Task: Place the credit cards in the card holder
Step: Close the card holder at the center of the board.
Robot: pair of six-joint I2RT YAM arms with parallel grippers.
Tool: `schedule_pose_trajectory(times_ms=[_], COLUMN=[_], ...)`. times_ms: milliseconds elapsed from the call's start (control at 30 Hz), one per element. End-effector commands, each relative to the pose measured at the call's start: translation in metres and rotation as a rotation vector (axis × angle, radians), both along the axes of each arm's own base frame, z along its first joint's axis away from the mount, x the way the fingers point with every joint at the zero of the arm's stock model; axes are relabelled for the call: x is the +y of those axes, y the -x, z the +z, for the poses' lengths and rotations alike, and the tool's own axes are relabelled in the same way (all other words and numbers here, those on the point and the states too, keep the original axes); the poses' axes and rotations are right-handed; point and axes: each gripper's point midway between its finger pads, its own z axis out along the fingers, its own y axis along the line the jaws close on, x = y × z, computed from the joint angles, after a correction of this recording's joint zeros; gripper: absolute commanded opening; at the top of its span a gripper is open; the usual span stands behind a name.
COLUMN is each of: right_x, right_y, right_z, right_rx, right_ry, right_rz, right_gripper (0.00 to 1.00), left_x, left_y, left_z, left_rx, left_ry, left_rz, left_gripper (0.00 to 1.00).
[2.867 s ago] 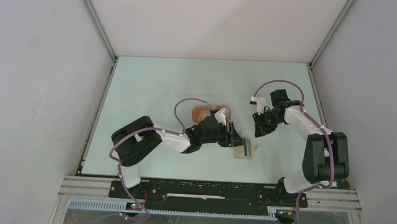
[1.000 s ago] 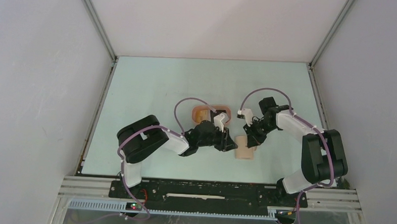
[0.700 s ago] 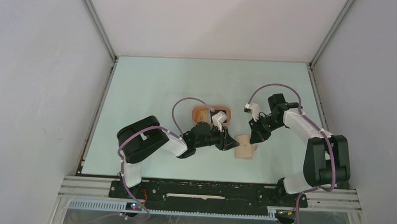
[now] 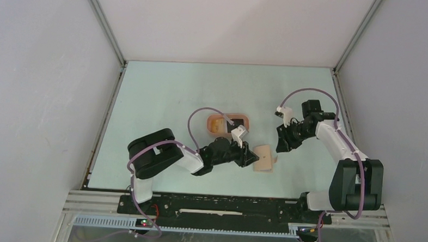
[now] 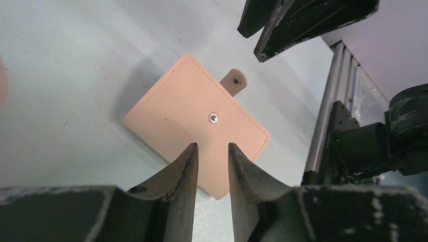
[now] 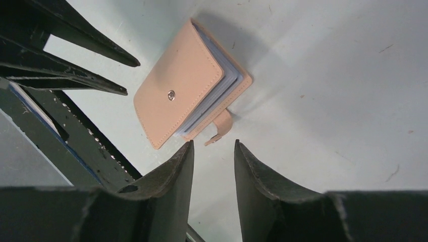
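Observation:
The card holder (image 4: 264, 157), a beige-tan wallet, lies folded shut on the pale green table. Its snap stud (image 5: 214, 118) faces up and its tab (image 5: 233, 80) hangs loose. Between its covers, thin pale layered edges (image 6: 225, 88) show in the right wrist view; I cannot tell whether they are the credit cards. My left gripper (image 4: 249, 156) (image 5: 212, 146) hovers at the wallet's left edge, jaws a little apart with nothing between them. My right gripper (image 4: 281, 144) (image 6: 214, 143) hangs above and to the right of the wallet, open and empty, near the tab (image 6: 221, 126).
A salmon-pink oval tray (image 4: 242, 120) sits just behind the left gripper; its contents are unclear. The right gripper's fingers (image 5: 298, 22) reach into the left wrist view from above. Aluminium rails (image 4: 224, 203) run along the near edge, and white walls enclose the table.
The right gripper has lifted off the wallet, drawn back to the right and opened. The wallet, open with a card earlier, now lies folded. The left gripper has edged slightly nearer.

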Motion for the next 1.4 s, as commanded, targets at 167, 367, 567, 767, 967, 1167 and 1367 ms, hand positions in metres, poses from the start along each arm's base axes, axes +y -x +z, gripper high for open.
schedule_pose_trajectory(times_ms=[167,367,567,767,967,1167,1367], right_x=[0.002,0.004,0.002,-0.003,-0.006,-0.010,-0.010], right_y=[0.005,0.009,0.009,0.008,0.008,0.008,0.007], right_z=[-0.013,-0.025,-0.026,-0.027,-0.029,-0.033,-0.034], right_rx=[0.084,0.127,0.127,0.127,0.138,0.154,0.160], right_ry=[0.050,0.101,0.116,0.137,0.143,0.159,0.158], right_rz=[-0.018,-0.002,-0.001,-0.018,-0.034,-0.048,-0.056], right_gripper=[0.48,0.45,0.30,0.16,0.16,0.30,0.25], left_x=[-0.006,-0.008,-0.009,-0.009,-0.009,-0.009,-0.010], left_y=[-0.007,-0.006,-0.005,-0.004,-0.004,-0.003,-0.002], left_z=[0.020,0.020,0.017,0.017,0.017,0.016,0.016], left_rx=[-0.111,-0.124,-0.128,-0.132,-0.133,-0.137,-0.140], left_ry=[-0.007,-0.016,-0.028,-0.029,-0.032,-0.036,-0.038], left_rz=[0.039,0.039,0.034,0.032,0.032,0.031,0.028], left_gripper=[0.33,0.33,0.33,0.33,0.34,0.34,0.34])
